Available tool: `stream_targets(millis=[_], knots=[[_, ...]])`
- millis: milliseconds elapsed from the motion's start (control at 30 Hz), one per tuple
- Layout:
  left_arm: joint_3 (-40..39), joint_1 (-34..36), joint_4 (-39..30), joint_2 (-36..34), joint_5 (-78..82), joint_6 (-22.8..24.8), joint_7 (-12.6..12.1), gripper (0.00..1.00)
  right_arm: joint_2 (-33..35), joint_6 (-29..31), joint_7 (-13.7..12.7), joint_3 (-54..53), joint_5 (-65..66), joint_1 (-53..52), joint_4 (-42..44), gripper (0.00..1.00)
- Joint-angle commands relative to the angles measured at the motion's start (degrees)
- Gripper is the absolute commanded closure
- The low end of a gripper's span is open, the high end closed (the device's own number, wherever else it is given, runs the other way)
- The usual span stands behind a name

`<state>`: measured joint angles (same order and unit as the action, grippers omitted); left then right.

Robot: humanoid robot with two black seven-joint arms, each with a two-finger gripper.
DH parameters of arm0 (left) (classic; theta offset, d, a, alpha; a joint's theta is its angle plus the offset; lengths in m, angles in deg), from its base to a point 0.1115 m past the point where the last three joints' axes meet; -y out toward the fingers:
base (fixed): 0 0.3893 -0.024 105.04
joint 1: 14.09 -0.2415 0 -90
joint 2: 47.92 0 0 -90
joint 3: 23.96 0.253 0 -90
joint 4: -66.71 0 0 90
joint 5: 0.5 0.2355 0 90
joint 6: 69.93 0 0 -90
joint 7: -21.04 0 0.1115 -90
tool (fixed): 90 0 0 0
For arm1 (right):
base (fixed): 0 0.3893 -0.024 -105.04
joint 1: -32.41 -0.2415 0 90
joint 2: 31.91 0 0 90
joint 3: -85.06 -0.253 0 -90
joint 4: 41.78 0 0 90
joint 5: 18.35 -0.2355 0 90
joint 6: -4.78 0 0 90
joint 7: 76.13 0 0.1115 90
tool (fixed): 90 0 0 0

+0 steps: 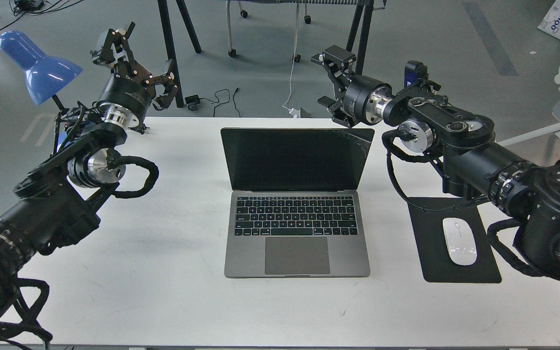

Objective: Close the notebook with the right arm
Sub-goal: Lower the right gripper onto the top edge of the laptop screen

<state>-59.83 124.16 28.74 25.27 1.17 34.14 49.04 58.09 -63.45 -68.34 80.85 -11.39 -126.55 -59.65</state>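
In the head view the notebook (297,201) stands open at the middle of the table (163,291), and the right gripper (329,87), fingers apart and empty, hovers just behind its screen's far right corner. The left gripper (136,63) is spread open near the far left edge. If the right gripper pushes only on this cracked corner, I think the lid may twist or the notebook slide forward.

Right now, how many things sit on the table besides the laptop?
3: a black mouse pad right of the notebook, a white mouse on it, a blue lamp far left.
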Motion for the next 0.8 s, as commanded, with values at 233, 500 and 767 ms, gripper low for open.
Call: stream_targets(millis=[233, 500, 767], knots=[[0.0, -0.01, 0.0, 0.02, -0.08, 0.0, 0.0, 0.0, 0.61, 6.23, -0.4, 4.74, -0.02, 1.29, -4.17, 0.0], [0.0, -0.01, 0.0, 0.02, -0.08, 0.0, 0.0, 0.0, 10.19, 6.23, -0.31, 6.23, 0.16, 2.52, -21.92, 0.0], [0.0, -0.01, 0.0, 0.02, -0.08, 0.0, 0.0, 0.0, 15.29, 6.23, -0.4, 6.23, 2.71, 3.66, -32.3, 0.0]])
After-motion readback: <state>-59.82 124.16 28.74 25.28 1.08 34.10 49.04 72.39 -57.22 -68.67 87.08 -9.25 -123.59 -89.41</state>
